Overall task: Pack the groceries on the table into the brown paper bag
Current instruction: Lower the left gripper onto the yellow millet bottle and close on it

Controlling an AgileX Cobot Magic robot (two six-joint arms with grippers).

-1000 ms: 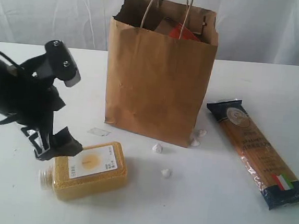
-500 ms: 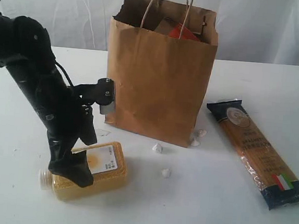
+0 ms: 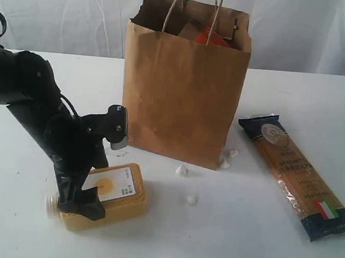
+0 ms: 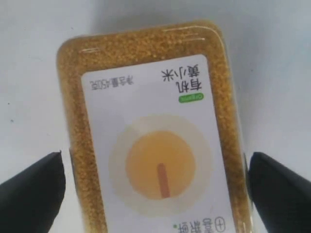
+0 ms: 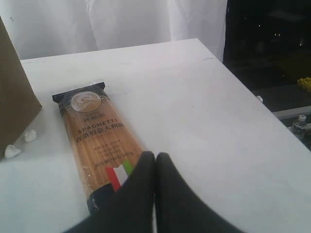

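The yellow grain bottle (image 3: pixel 117 192) lies on its side on the white table (image 3: pixel 241 243), front left of the brown paper bag (image 3: pixel 181 93). My left gripper (image 3: pixel 82 204) is down over it and open. In the left wrist view the bottle (image 4: pixel 155 116) fills the gap of the left gripper (image 4: pixel 155 156), with one black fingertip (image 4: pixel 34 191) close to each long side; contact cannot be told. The long spaghetti packet (image 3: pixel 295 176) lies flat to the right of the bag. Short of the packet's (image 5: pixel 97 131) near end, my right gripper (image 5: pixel 155 156) is shut and empty.
An orange-labelled pouch (image 3: pixel 208 35) pokes up inside the bag beside the string handles. Small white bits (image 3: pixel 182 170) lie on the table in front of the bag. The table's right edge (image 5: pixel 252 94) drops to a dark gap. A white curtain hangs behind.
My left arm has swung in from the left and come down, so the open gripper now straddles the grain bottle. The bottle, bag and spaghetti have not moved.
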